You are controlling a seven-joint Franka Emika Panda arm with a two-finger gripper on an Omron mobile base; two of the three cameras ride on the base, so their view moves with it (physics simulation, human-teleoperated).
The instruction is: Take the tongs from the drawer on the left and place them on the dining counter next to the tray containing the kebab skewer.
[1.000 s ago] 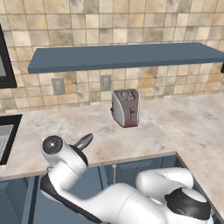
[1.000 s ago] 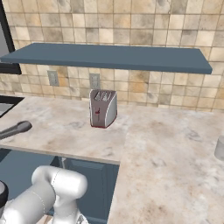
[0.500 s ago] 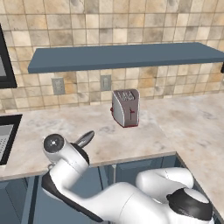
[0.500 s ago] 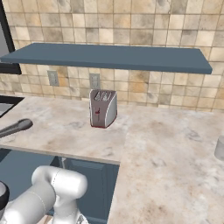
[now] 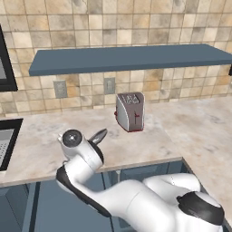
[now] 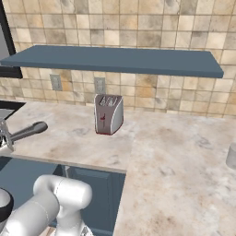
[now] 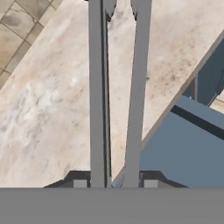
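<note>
The tongs (image 7: 118,87) sit clamped between the gripper (image 7: 114,183) fingers above the counter (image 7: 52,100), toaster (image 5: 130,112) nearby.

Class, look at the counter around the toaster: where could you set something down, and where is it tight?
Bare stone lies right of the toaster, a wide patch reaching toward a grey cup at the picture's edge. Another free patch lies left of the toaster, up to the dark-rimmed sink. It is tight at the front edge, where the arm rises and the hand grips the tongs.
</note>
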